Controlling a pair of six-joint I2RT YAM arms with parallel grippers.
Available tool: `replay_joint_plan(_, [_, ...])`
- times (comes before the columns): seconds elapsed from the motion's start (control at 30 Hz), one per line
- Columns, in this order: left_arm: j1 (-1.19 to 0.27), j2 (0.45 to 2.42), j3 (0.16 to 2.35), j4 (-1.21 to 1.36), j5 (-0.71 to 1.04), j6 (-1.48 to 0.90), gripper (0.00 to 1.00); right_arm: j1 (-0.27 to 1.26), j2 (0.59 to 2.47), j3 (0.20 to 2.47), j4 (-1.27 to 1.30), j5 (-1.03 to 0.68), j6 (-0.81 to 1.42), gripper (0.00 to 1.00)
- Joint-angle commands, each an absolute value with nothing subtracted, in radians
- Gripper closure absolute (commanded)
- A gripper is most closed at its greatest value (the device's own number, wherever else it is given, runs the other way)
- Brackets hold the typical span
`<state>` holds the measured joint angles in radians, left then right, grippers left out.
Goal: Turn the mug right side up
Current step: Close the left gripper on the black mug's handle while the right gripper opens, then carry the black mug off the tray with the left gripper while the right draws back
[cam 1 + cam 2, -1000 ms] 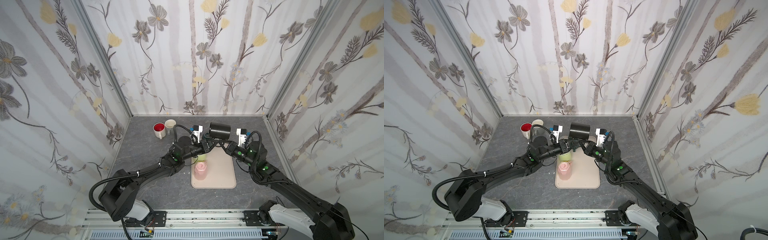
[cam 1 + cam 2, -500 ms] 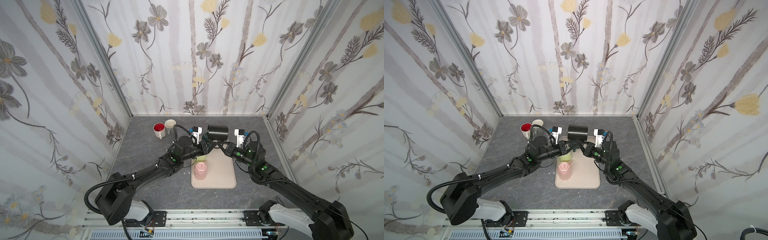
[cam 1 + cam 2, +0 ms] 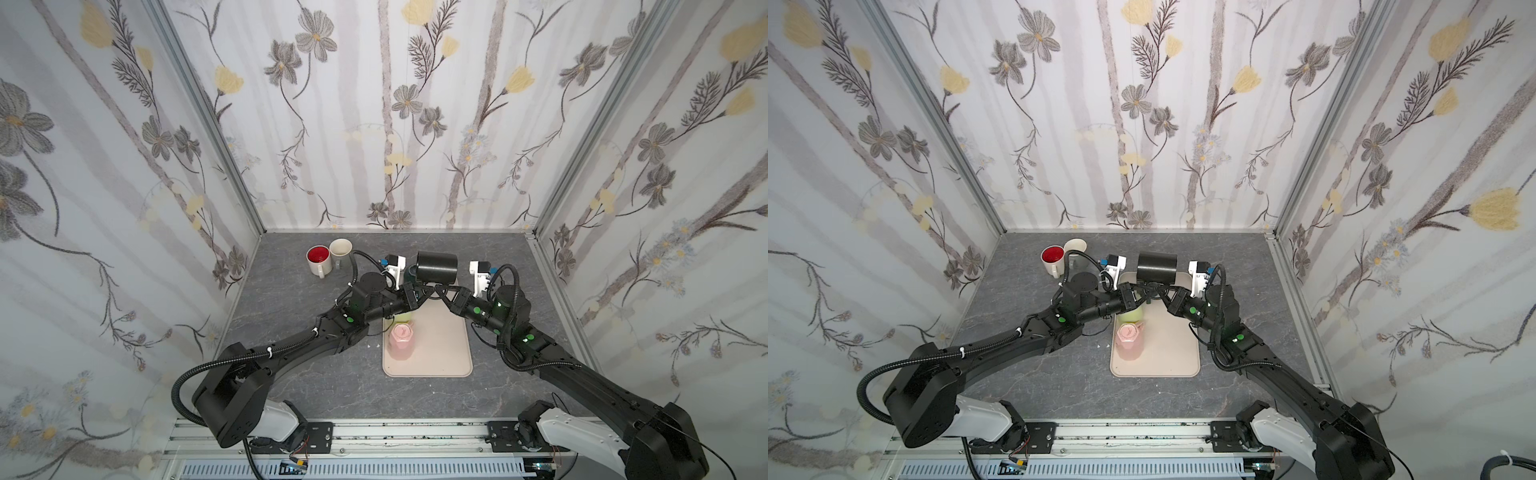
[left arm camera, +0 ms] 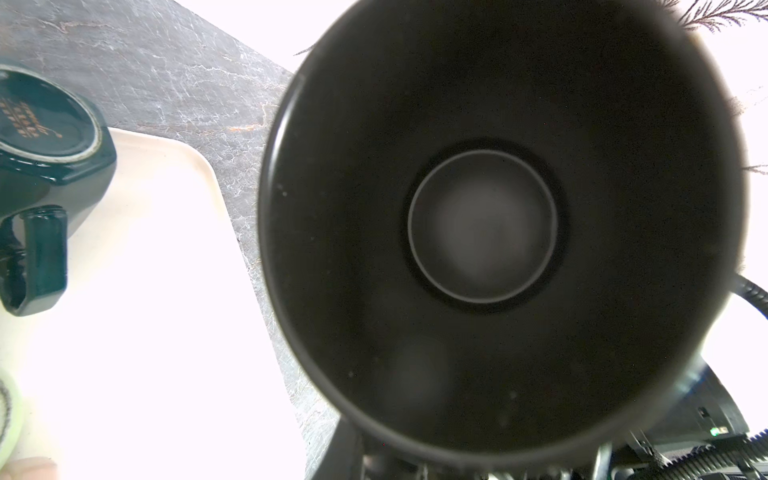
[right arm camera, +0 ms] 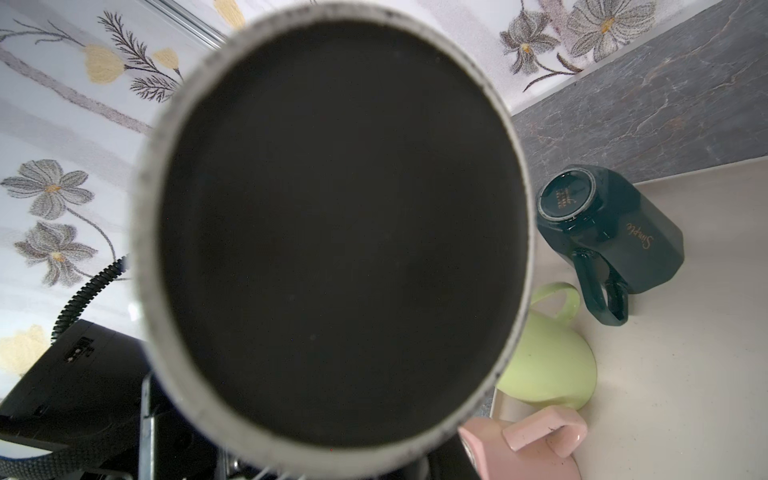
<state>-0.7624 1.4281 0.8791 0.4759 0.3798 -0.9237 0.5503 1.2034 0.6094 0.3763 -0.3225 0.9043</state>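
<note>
Overall, a dark grey marbled tabletop (image 3: 291, 374) is seen, and on its middle a beige rounded plastic tray (image 3: 440, 357) is laid. Over the tray's far end a matte black cylindrical mug (image 3: 436, 267) (image 3: 1157, 268) is held clear of the surface in both top views. It is turned on its side: its long axis lies level across the scene, with the open mouth pointed at the left arm and the base at the right arm. In the left wrist view the mug (image 4: 482, 224) is shown as a dark interior with a paler round floor; in the right wrist view the mug (image 5: 340, 232) is shown as a flat black bottom ringed by rough unglazed grey. On the tray, an inverted pale pink mug (image 3: 401, 341), a light green mug (image 3: 404, 328) and an inverted dark green faceted mug (image 5: 611, 232) are set. Under the held mug the left gripper (image 3: 424, 286) and the right gripper (image 3: 441, 289) are seen tip to tip, each clenched narrowly on its underside; the exact contact is hidden.
</note>
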Motion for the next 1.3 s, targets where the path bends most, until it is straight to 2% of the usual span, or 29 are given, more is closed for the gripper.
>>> replay_joint_plan(0.0, [-0.756, 1.438, 0.899, 0.537, 0.296, -0.937, 1.0, 0.552, 1.197, 0.603, 0.398, -0.33, 0.879, 0.91])
replay_joint_plan(0.23, [-0.755, 1.454, 0.895, 0.497, 0.254, -0.908, 1.0, 0.551, 1.198, 0.594, 0.392, -0.323, 0.881, 0.73])
replay_joint_plan(0.3, [-0.755, 1.463, 0.898, 0.481, 0.248, -0.894, 1.0, 0.552, 1.202, 0.594, 0.388, -0.323, 0.881, 0.63])
replay_joint_plan(0.4, [-0.753, 1.479, 0.904, 0.475, 0.253, -0.889, 1.0, 0.551, 1.208, 0.589, 0.385, -0.318, 0.882, 0.39])
replay_joint_plan(0.5, [-0.752, 1.496, 0.913, 0.471, 0.256, -0.89, 1.0, 0.551, 1.211, 0.588, 0.387, -0.315, 0.882, 0.27])
replay_joint_plan(0.77, [-0.733, 1.507, 0.923, 0.442, 0.255, -0.871, 1.0, 0.533, 1.175, 0.575, 0.344, -0.295, 0.861, 0.15])
replay_joint_plan(1.27, [-0.713, 1.505, 1.003, 0.32, 0.254, -0.851, 1.0, 0.516, 1.105, 0.52, 0.317, -0.297, 0.862, 0.13])
